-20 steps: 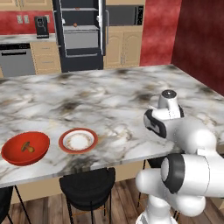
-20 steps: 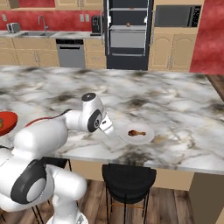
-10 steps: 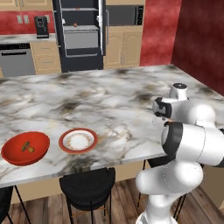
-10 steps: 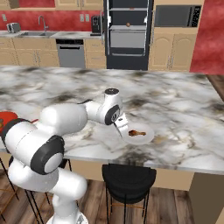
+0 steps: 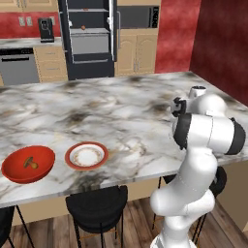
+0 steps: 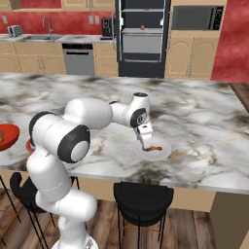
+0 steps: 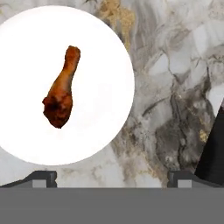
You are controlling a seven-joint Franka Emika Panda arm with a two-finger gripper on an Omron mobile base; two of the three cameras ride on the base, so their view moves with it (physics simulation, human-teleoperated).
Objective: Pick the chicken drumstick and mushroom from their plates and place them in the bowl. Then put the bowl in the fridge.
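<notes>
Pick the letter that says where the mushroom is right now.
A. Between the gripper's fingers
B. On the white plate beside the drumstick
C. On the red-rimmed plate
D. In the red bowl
D: in the left base view the mushroom lies inside the red bowl, the red-rimmed plate beside it is bare, and the hand view has the chicken drumstick alone on the white plate.

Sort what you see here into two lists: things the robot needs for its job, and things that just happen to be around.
Needed: drumstick on white plate; mushroom in red bowl; red-rimmed plate; fridge; open gripper.

Just around: stool; coffee maker; dishwasher; microwave.
</notes>
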